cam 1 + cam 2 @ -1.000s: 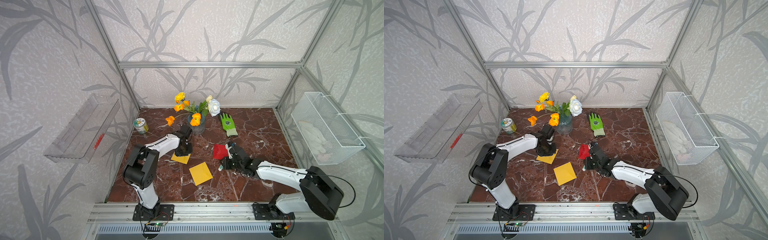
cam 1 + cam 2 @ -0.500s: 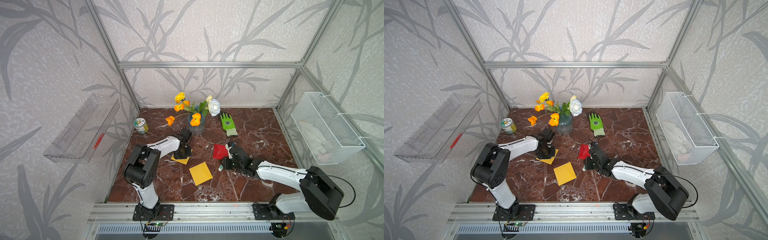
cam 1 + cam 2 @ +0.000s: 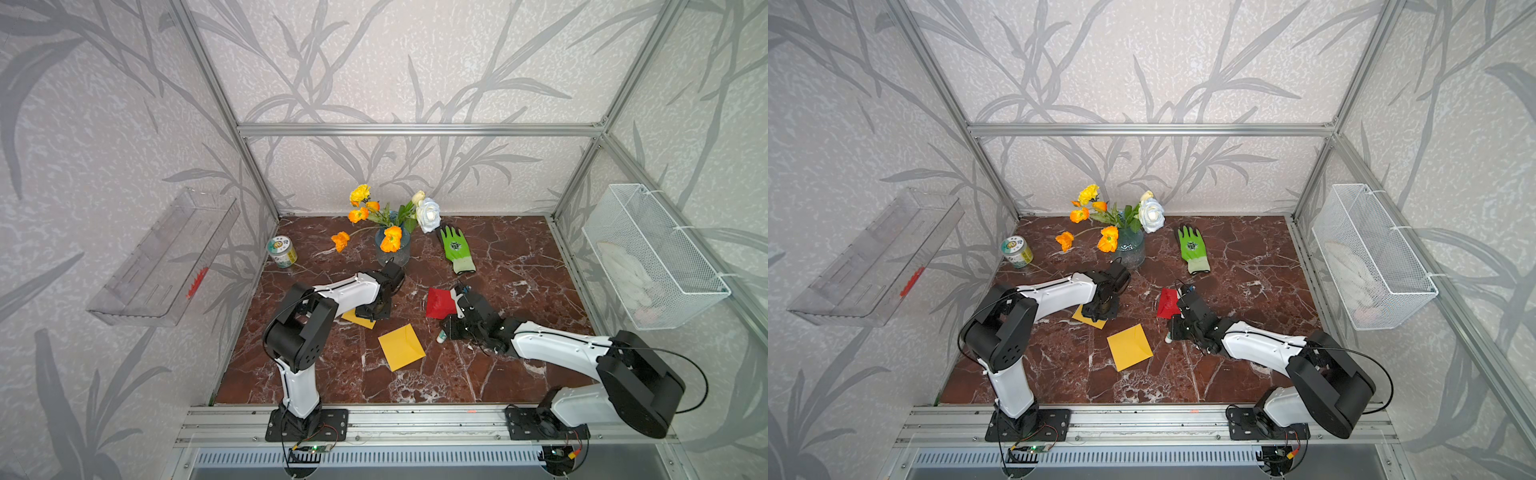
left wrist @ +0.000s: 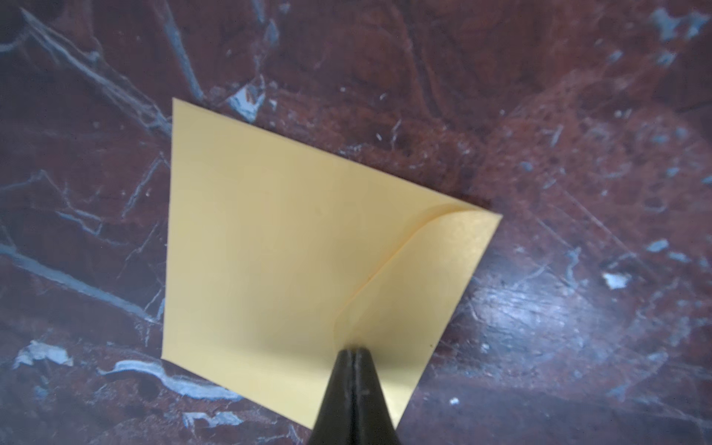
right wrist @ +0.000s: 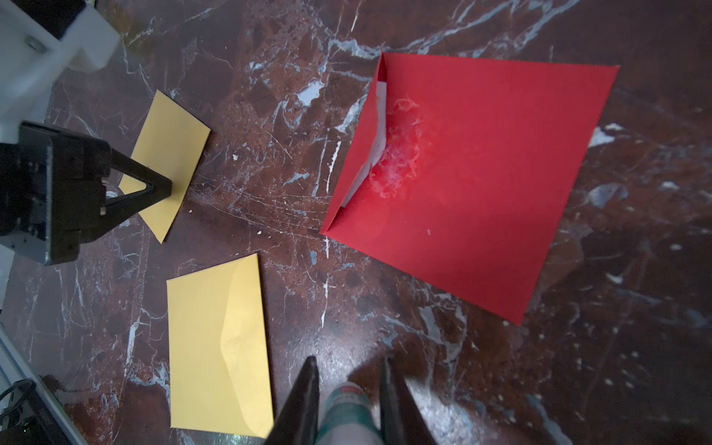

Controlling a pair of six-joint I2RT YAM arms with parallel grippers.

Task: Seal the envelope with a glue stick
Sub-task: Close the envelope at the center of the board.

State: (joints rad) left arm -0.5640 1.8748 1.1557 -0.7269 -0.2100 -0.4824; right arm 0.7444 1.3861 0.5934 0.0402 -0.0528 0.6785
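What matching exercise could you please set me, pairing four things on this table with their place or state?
Things:
1. glue stick
2. red envelope
3. green glove
4. yellow envelope by the left arm

Places or states:
A. lies flat near the vase, at the back
B. under the tip of the shut left gripper
C. clamped in the right gripper
D. bears a whitish smear near its flap

Pairs: 1-C, 2-D, 3-A, 4-B.
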